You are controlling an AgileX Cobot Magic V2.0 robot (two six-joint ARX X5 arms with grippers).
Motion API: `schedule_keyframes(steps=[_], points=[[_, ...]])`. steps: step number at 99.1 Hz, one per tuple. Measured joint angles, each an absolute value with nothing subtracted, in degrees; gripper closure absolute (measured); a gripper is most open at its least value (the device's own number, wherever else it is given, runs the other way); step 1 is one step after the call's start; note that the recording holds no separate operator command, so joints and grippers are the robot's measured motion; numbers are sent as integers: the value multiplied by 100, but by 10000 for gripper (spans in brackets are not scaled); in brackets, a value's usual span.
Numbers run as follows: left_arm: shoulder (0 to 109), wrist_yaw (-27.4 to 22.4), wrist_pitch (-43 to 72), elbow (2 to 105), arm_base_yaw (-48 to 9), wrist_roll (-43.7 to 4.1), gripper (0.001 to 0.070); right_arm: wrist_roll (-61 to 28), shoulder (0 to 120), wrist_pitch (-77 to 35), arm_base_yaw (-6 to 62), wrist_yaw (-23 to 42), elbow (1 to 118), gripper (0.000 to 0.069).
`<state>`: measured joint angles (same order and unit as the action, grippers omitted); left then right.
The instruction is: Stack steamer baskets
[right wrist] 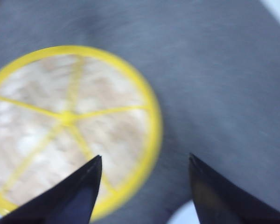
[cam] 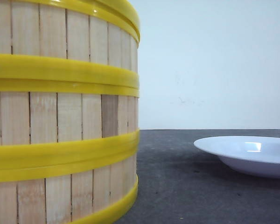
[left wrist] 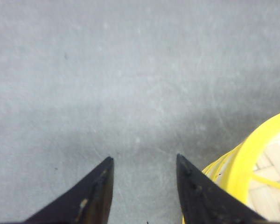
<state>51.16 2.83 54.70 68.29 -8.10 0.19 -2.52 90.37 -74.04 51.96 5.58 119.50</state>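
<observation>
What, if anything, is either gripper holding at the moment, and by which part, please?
Nothing is held. The left gripper is open over bare table beside the steamer baskets, and the right gripper is open above them, gripping nothing.

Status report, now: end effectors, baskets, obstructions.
Left end effector open, empty, beside the steamer baskets. Right end effector open, empty, above them. Baskets stacked in one column. White plate right of stack, apart.

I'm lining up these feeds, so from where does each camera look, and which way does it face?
Front view: low at table height, facing forward past stacked slatted wooden steamer baskets with yellow rims and a shallow white plate; no robot parts.
Left wrist view: looks down on the grey table; open left claw.
Right wrist view: above the stack; open right claw.
Shared: the baskets.
</observation>
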Motion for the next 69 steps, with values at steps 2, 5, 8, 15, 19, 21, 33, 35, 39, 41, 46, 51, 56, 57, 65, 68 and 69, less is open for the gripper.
schedule_keyframes(steps=[2,5,8,15,19,21,33,35,39,41,46,51,56,57,65,68,69], points=[[5083,283,5478,6829,-810,21,467,-252,8971,-7415,5072,548,11935,334],[5037,283,5496,6829,-810,19,467,-250,8873,-7413,4890,506,11878,334],[4993,276,5516,6829,-810,21,467,-250,8770,-7402,4683,458,11784,334],[4915,270,5570,6829,-810,21,467,-248,8525,-7391,4217,355,11456,334],[4893,270,5601,6829,-810,21,467,-244,8379,-7373,3964,296,11222,334],[4880,268,5618,6829,-810,21,467,-244,8296,-7332,3830,274,11085,334],[4873,242,5826,6829,-810,21,467,-222,7640,-6943,3009,115,10088,334],[4873,224,5839,6829,-810,21,467,-209,7513,-6873,2884,67,9911,334],[4873,172,5846,6829,-810,21,467,-187,7234,-6720,2613,-49,9520,334],[4873,165,5846,6829,-810,21,467,-174,7126,-6670,2512,-91,9373,334],[4873,156,5848,6829,-810,21,467,-143,6720,-6466,2180,-250,8829,334],[4873,154,5857,6829,-810,21,467,-110,6348,-6300,1898,-401,8331,334],[4873,154,5874,6829,-810,21,467,-75,5986,-6163,1629,-495,7837,334],[4873,154,5883,6829,-810,21,467,-64,5920,-6136,1575,-508,7738,334],[4873,156,5907,6829,-810,21,467,-8,5441,-6007,1192,-648,6998,334],[4873,154,5907,6829,-810,21,467,12,5288,-5955,1068,-690,6726,334],[4873,154,5909,6829,-810,21,467,19,5238,-5942,1031,-705,6639,334]])
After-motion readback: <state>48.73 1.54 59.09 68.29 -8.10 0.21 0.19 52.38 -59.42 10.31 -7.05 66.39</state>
